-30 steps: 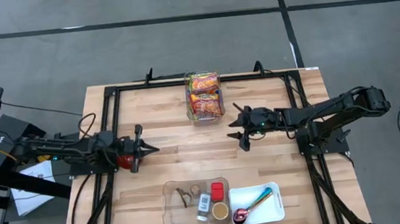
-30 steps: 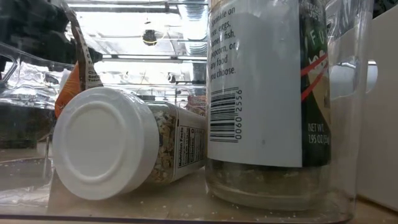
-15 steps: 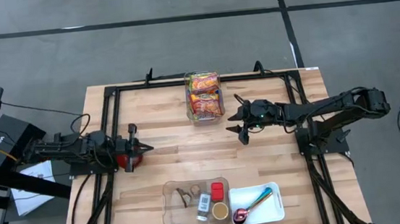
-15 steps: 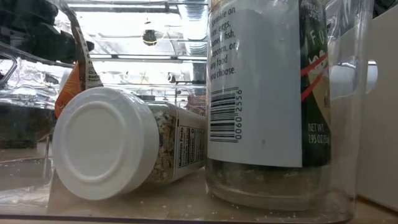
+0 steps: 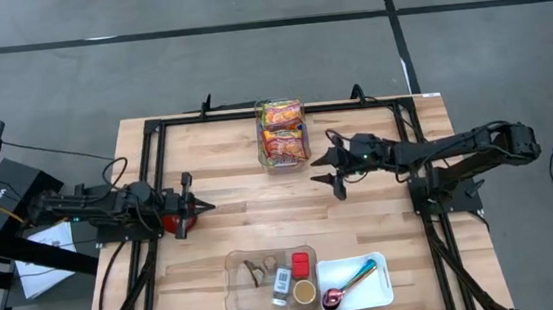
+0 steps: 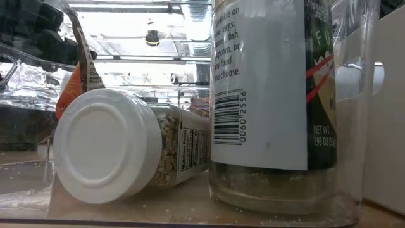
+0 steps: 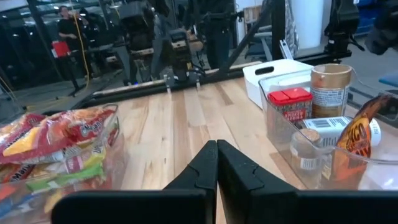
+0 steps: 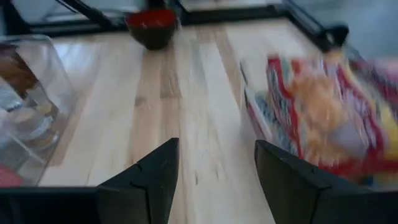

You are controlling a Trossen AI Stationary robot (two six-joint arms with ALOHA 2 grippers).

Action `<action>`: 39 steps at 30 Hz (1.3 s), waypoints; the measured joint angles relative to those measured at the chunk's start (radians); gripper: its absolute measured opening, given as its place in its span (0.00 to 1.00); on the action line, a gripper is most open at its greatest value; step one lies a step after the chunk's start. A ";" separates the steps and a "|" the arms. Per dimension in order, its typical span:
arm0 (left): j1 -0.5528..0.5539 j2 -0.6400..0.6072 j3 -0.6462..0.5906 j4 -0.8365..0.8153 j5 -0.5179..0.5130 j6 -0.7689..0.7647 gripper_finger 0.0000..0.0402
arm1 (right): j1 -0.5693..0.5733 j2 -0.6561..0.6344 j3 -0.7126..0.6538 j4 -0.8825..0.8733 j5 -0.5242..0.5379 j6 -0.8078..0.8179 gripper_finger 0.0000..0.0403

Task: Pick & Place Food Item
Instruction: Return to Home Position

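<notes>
Bright snack packets point(image 5: 282, 132) lie in a clear bin point(image 5: 284, 157) at the far middle of the table; they also show in the right wrist view point(image 8: 317, 115) and the left wrist view point(image 7: 53, 140). My right gripper point(image 5: 327, 169) hovers open just right of the bin, above the table, its fingers point(image 8: 149, 183) pointing toward the left side with nothing between them. My left gripper point(image 5: 201, 206) waits shut at the table's left side, level, its fingers point(image 7: 216, 165) closed on nothing.
A red bowl point(image 5: 173, 222) sits beside my left gripper. Near the front edge stands a clear container point(image 5: 238, 289) with spice jars, one lying on its side point(image 6: 104, 155) and one upright point(image 6: 272, 95). A white tray point(image 5: 378, 285) with a spoon is on its right.
My right gripper has moved a little toward the table's far edge, closer to the snack bin, and has rolled slightly, staying open. My left gripper has barely moved, still shut.
</notes>
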 joint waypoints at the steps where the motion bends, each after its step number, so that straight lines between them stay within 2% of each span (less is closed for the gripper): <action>1: 0.000 0.009 0.000 0.014 0.000 0.000 0.00 | -0.007 0.000 0.000 0.023 -0.019 -0.019 0.50; 3: 0.000 0.028 0.000 0.042 0.000 0.000 0.00 | -0.027 0.000 0.000 0.073 -0.100 -0.059 0.50; 8: 0.000 0.061 0.000 0.049 -0.001 0.000 0.00 | -0.132 -0.003 0.000 0.111 -0.386 -0.117 0.50; 13: 0.000 0.090 0.000 0.051 -0.003 -0.001 0.00 | -0.249 -0.055 0.001 0.046 -0.483 -0.059 0.50; 16: 0.000 0.102 0.000 0.051 -0.004 -0.001 0.00 | -0.252 -0.096 0.001 -0.012 -0.483 -0.039 0.50; 20: 0.000 0.113 0.000 0.052 -0.004 -0.001 0.00 | -0.181 -0.159 -0.022 -0.040 -0.448 -0.015 0.50; 24: 0.000 0.113 0.000 0.054 -0.004 -0.001 0.00 | -0.070 -0.272 -0.135 0.024 -0.304 0.032 0.50; 27: 0.000 0.113 0.000 0.054 -0.004 -0.001 0.00 | -0.011 -0.388 -0.252 0.089 -0.188 0.071 0.50; 29: 0.000 0.113 0.000 0.054 -0.004 -0.001 0.00 | 0.008 -0.471 -0.320 0.129 -0.151 0.094 0.50; 36: 0.000 0.112 0.000 0.054 -0.004 -0.001 0.00 | 0.034 -0.812 -0.498 0.124 -0.135 0.147 0.50; 39: 0.000 0.112 0.001 0.054 -0.004 -0.002 0.00 | 0.032 -0.948 -0.525 0.012 -0.107 0.149 0.50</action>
